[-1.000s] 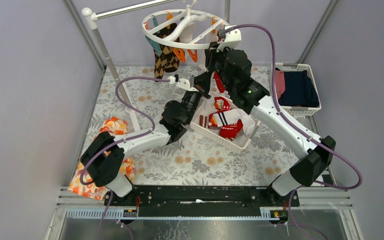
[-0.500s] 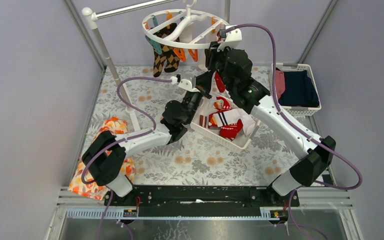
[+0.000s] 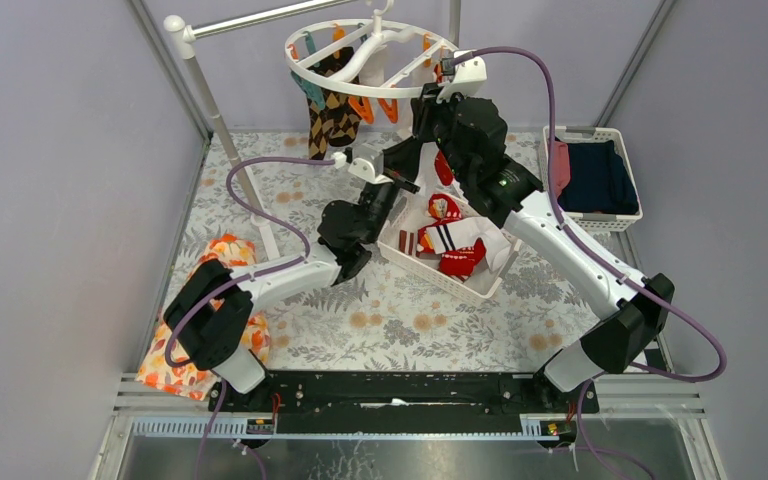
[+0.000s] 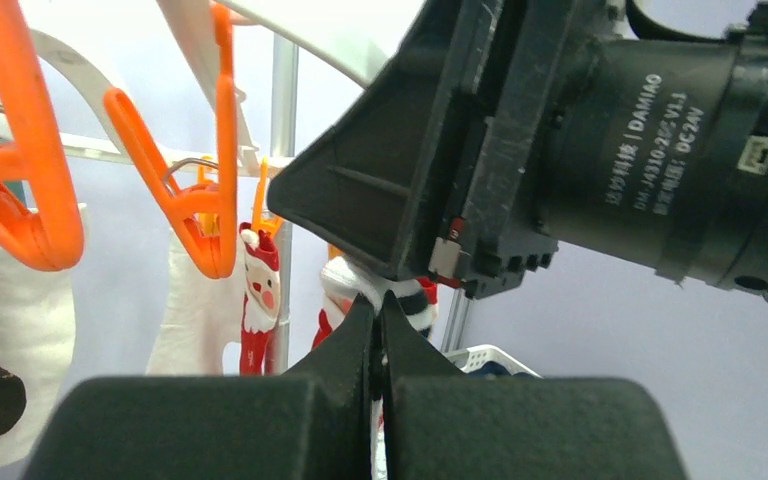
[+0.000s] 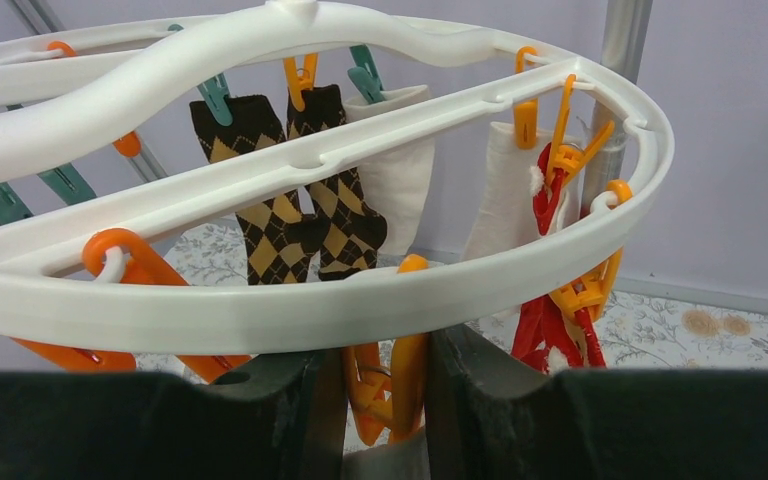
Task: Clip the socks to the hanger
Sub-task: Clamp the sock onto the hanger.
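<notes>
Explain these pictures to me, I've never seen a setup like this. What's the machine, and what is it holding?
These are two robot arms bolted to the near edge of a table, each ending in a two-finger gripper. The wide picture looks down from above and behind them. The other two come from a camera on each wrist. A round white hanger hangs above the table, with argyle socks already clipped on. On the flowery table sit a white basket of socks, a second basket of folded clothes and an orange floral cloth. The left gripper is shut on a white sock, lifted toward the hanger. The right gripper pinches an orange clip under the ring.
</notes>
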